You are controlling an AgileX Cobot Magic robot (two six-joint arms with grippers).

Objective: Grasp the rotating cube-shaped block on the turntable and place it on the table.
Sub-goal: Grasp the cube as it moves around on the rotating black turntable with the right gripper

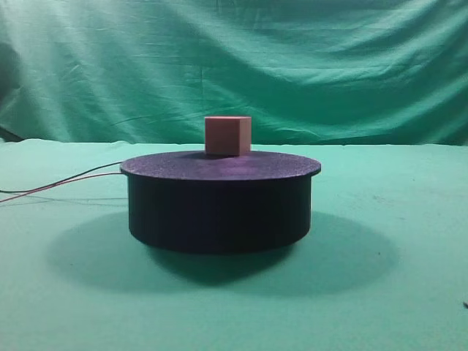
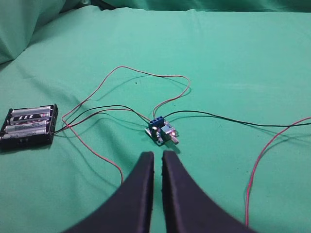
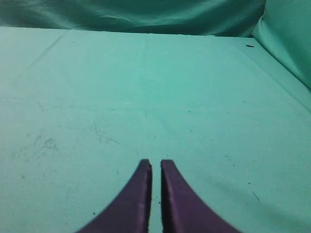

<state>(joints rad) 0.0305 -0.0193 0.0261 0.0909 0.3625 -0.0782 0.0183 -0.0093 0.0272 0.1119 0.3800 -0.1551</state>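
The salmon-pink cube-shaped block (image 1: pixel 227 135) stands on the far middle of the black turntable (image 1: pixel 219 208), which rests on the green cloth table (image 1: pixel 395 292). Neither gripper shows in the exterior high view. My left gripper (image 2: pixel 157 156) is shut and empty, with only a thin slit between its black jaws, above the table just short of a small circuit board (image 2: pixel 162 131). My right gripper (image 3: pixel 156 164) is shut and empty over bare green cloth (image 3: pixel 155 97).
Thin red and black wires (image 1: pixel 58 183) run left from the turntable. In the left wrist view the wires (image 2: pixel 121 92) loop between the circuit board and a black battery holder (image 2: pixel 29 125) at the left. A wrinkled green backdrop (image 1: pixel 234 66) hangs behind the table.
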